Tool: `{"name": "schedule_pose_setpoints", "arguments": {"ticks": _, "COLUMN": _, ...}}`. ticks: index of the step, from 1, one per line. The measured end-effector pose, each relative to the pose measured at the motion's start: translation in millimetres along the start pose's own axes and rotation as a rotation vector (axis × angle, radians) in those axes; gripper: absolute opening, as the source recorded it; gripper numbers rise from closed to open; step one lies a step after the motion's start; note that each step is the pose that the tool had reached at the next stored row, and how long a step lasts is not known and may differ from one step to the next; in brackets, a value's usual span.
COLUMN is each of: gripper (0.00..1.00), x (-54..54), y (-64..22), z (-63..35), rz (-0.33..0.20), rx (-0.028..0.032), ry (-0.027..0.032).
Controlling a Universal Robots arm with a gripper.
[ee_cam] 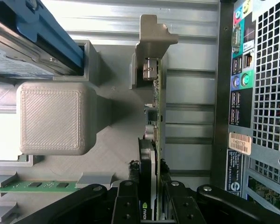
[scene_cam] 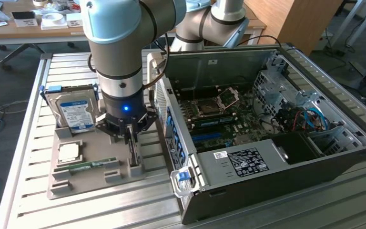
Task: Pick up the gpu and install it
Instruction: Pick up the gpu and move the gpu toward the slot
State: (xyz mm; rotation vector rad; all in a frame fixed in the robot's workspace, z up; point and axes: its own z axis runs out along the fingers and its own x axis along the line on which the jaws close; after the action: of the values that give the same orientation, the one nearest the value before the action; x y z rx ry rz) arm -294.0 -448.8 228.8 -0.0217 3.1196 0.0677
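I see the gripper (ee_cam: 150, 187) closed on the graphics card (ee_cam: 156, 119), one black finger against each face. The card stands on edge in the grey printed tray (ee_cam: 107, 156). A hard drive (ee_cam: 18, 51) and a green memory stick (ee_cam: 32, 185) sit in the same tray. The computer case (ee_cam: 266, 93) shows its port panel near the card.

One robot arm (scene_cam: 122, 57) over one bench (scene_cam: 24, 200), and it carries one gripper (scene_cam: 129, 139) with two fingers (ee_cam: 126, 201), count them, two. Down on the bench there's a single grey holder tray (scene_cam: 97, 180), and on it I count one hard drive (scene_cam: 75, 112), one processor chip (scene_cam: 68, 151), one green memory stick (scene_cam: 87, 166) and one gpu (scene_cam: 134, 155): four parts, one of each kind. Next to the tray, one open computer case (scene_cam: 335, 160).
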Motion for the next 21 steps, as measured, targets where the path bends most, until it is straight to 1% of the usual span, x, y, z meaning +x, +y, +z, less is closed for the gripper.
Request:
{"name": "schedule_pose_setpoints", "arguments": {"ticks": 3, "gripper": 0.27, "x": -0.1, "y": 0.1, "z": -2.1, "rz": 0.000, "rx": -0.0001, "ry": -0.0002}}
{"name": "schedule_pose_setpoints", "arguments": {"ticks": 11, "gripper": 0.27, "x": -0.5, "y": 0.8, "z": -18.3, "rz": 0.000, "rx": 0.0000, "ry": 0.0001}}
{"name": "schedule_pose_setpoints", "arguments": {"ticks": 18, "gripper": 0.27, "x": -1.0, "y": 1.6, "z": -38.0, "rz": 0.001, "rx": 0.0000, "ry": -0.0001}}
{"name": "schedule_pose_setpoints", "arguments": {"ticks": 21, "gripper": 0.27, "x": -1.2, "y": 2.1, "z": -48.2, "rz": 0.002, "rx": 0.0000, "ry": -0.0001}}
